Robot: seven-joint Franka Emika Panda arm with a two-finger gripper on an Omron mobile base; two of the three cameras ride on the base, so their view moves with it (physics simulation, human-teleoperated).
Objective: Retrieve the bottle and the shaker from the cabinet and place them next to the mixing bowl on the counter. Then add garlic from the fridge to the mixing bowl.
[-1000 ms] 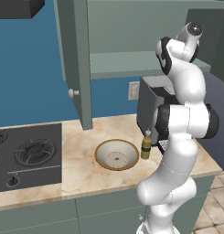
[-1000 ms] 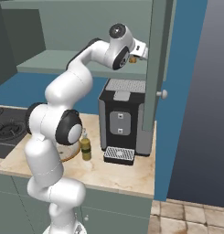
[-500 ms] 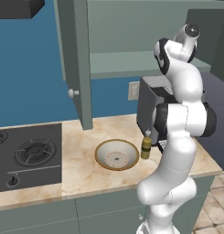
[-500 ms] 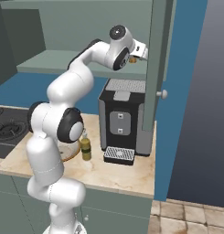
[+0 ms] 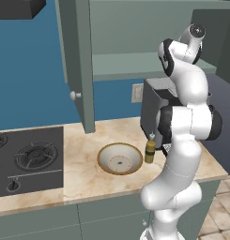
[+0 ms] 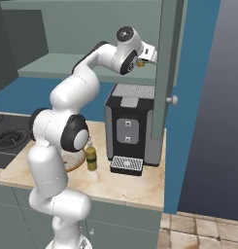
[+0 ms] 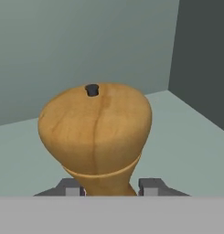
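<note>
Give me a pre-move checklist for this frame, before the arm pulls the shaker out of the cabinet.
1. Shaker between the fingers: ok. In the hand view the wooden shaker stands with its neck between the gripper fingertips.
2. Firm grip: cannot tell. Contact of the pads on the neck is not visible.
3. Shaker upright: ok, its dark top knob points up.
4. Bottle already delivered: ok. The bottle stands beside the mixing bowl on the counter.
5. Exit path: ok. The open cabinet door hangs to the side of the hand, and the coffee machine sits below the shelf.
</note>
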